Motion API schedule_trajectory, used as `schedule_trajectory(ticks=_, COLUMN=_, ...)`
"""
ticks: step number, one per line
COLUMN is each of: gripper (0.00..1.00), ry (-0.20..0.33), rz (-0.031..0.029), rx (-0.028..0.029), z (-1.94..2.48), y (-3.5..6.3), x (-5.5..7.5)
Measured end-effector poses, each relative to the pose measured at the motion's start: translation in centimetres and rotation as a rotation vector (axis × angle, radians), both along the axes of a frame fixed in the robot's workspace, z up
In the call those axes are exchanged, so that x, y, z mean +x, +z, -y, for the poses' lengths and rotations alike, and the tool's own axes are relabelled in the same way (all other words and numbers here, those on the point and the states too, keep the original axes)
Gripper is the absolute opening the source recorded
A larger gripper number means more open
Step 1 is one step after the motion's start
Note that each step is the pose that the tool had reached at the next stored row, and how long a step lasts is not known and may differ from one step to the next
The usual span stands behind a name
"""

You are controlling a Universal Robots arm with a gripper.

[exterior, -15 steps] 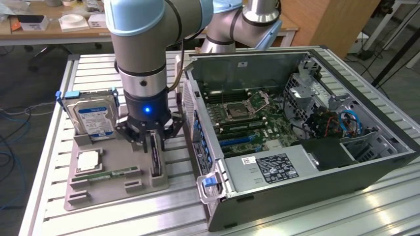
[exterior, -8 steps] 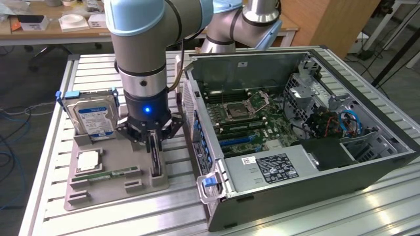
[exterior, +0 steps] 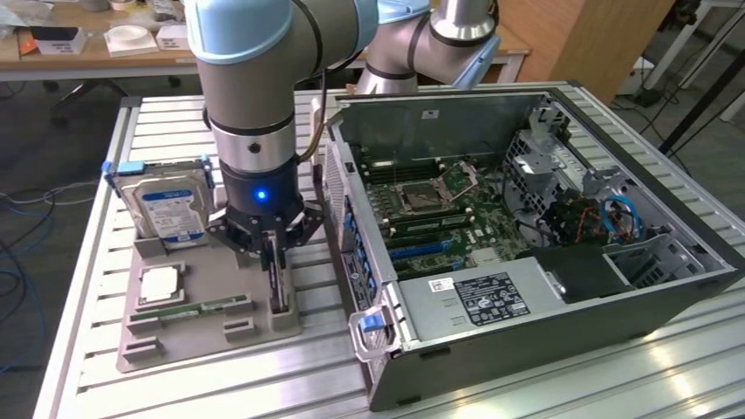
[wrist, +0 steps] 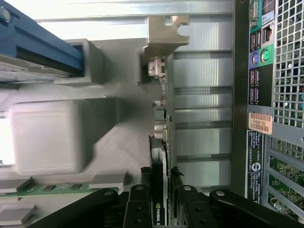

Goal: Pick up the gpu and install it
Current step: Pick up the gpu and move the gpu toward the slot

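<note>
The gpu point(exterior: 278, 281) is a thin dark card standing on edge in a slot of the grey holder point(exterior: 198, 336), at the side nearest the computer case. My gripper point(exterior: 275, 253) reaches straight down over it, one finger on each face of the card. In the wrist view the gpu point(wrist: 158, 152) runs away from the gripper point(wrist: 159, 183), and its silver bracket point(wrist: 166, 31) is at the far end. The black fingers point(wrist: 139, 194) press against both sides of the card. The gripper is shut on it, and the card still sits in its slot.
On the same holder stand a hard drive point(exterior: 169, 205) with a blue-white label, a processor point(exterior: 160, 284) and a green memory stick point(exterior: 192, 307). The open computer case point(exterior: 559, 297) lies close on the exterior view's right, motherboard point(exterior: 448, 209) exposed. Its rear panel point(wrist: 261, 95) is next to the card.
</note>
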State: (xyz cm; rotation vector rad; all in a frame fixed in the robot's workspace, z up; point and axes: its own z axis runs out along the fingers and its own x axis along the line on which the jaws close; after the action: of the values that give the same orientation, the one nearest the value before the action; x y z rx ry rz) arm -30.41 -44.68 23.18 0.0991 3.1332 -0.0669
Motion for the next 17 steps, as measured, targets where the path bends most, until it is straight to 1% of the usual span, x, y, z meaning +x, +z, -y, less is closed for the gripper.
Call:
schedule_trajectory(ticks=1, gripper=0.27, ry=0.0, rz=0.0001, rx=0.0, z=0.0, y=0.0, x=0.0)
schedule_trajectory(ticks=17, gripper=0.27, ry=0.0, rz=0.0, rx=0.0, z=0.0, y=0.0, x=0.0)
